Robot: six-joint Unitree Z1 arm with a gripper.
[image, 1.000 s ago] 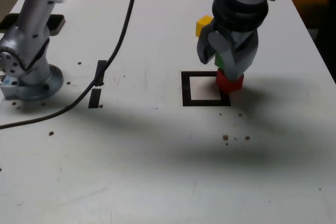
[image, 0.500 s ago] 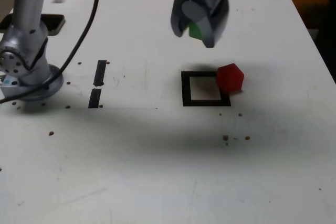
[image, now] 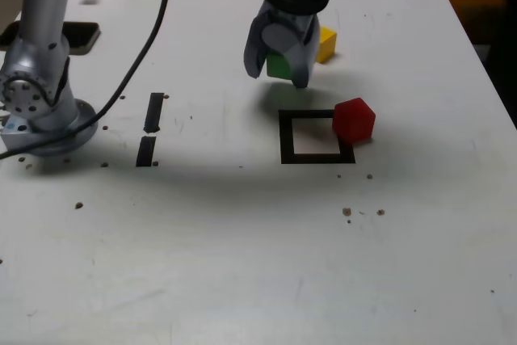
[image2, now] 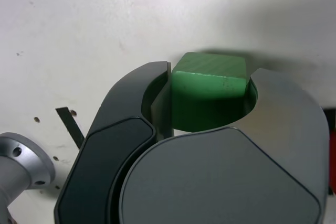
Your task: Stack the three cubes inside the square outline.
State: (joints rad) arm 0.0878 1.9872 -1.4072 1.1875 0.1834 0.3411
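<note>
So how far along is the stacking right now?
Nothing is stacked yet: the square outline is empty inside. The red cube sits tilted on the outline's corner on the exterior view's right, not squarely within it. In hand: the pincer is shut on the green cube, held above the table behind the outline. The yellow cube waits behind the pincer. All three cubes are left to place.

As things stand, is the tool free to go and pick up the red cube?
Probably not yet. The tool is shut on the green cube, so its jaws are occupied. The red cube itself sits unobstructed on the square outline's corner, on the exterior view's right.
</note>
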